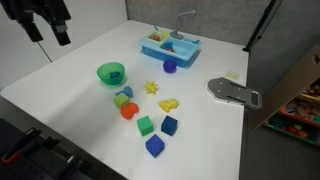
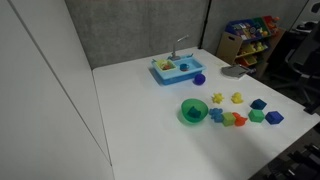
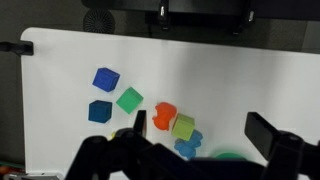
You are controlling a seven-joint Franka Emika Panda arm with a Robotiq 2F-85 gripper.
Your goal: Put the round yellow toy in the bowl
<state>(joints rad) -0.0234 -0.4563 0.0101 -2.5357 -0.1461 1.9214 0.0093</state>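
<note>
The round yellow toy (image 1: 152, 88) (image 2: 217, 98) lies on the white table, a little way from the green bowl (image 1: 110, 73) (image 2: 193, 112). The bowl holds a blue toy; its rim just shows at the bottom of the wrist view (image 3: 232, 155). My gripper (image 1: 48, 30) (image 3: 200, 128) hangs high above the table, well away from the toy. It is open and empty. The round yellow toy is out of the wrist view.
A longer yellow toy (image 1: 169, 104) lies near the round one. Coloured blocks (image 1: 146, 125) (image 3: 130, 99) are scattered nearby, some beside the bowl. A blue toy sink (image 1: 170, 45) and a purple ball (image 1: 170, 67) stand at the back. A grey object (image 1: 235, 92) lies near the table edge.
</note>
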